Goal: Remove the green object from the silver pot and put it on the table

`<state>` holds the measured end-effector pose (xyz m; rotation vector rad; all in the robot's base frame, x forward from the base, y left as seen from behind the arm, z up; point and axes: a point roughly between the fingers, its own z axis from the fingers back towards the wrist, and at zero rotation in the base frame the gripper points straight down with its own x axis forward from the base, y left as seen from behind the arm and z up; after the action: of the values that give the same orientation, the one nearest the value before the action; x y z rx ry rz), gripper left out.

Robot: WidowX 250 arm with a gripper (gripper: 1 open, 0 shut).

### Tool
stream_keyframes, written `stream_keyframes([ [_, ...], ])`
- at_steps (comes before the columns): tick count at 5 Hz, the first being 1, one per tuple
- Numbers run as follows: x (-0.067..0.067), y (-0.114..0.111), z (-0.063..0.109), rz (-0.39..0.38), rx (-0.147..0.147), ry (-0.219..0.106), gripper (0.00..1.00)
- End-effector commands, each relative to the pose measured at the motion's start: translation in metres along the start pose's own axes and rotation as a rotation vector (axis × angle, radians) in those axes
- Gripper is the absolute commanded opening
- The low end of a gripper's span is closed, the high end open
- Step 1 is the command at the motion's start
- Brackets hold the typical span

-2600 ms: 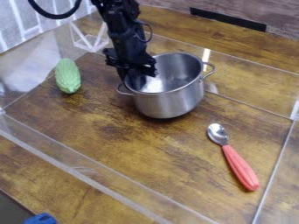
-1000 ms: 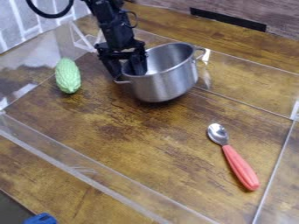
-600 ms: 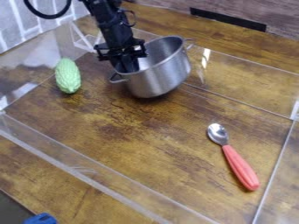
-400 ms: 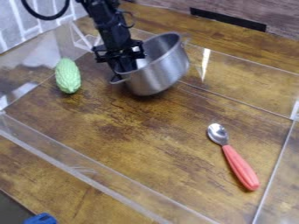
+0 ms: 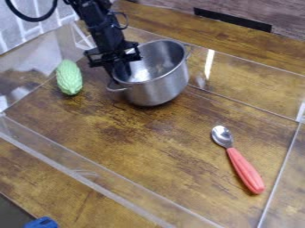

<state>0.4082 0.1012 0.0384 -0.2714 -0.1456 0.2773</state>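
Observation:
The green object (image 5: 70, 77), a bumpy light-green oval, lies on the table (image 5: 143, 151) at the left, outside the silver pot (image 5: 161, 85). The pot stands right of it, slightly tilted, and I see nothing inside it. My gripper (image 5: 118, 63) points down at the pot's left rim and is shut on that rim near the side handle. The black arm reaches in from the upper left and hides part of the rim.
A spoon with a red handle (image 5: 242, 166) lies on the wood at the lower right. Clear acrylic walls (image 5: 71, 156) edge the tabletop along the front, left and back. A small blue thing (image 5: 42, 223) shows at the bottom left, outside the wall.
My gripper closed on the pot's left rim. Arm and pot shifted left and slightly away from the camera, the pot tipping as it went. The green object and spoon stayed put.

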Motion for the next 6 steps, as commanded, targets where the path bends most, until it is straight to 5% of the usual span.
stream_keyframes([
  [1,0.003,-0.009,0.038,-0.029,-0.004,-0.073,0.00],
  [2,0.000,-0.016,0.044,-0.060,-0.013,-0.062,0.00],
  [4,-0.003,-0.021,0.069,-0.004,-0.018,-0.082,0.00],
  [6,-0.006,-0.032,0.067,0.025,-0.020,-0.095,0.00],
])
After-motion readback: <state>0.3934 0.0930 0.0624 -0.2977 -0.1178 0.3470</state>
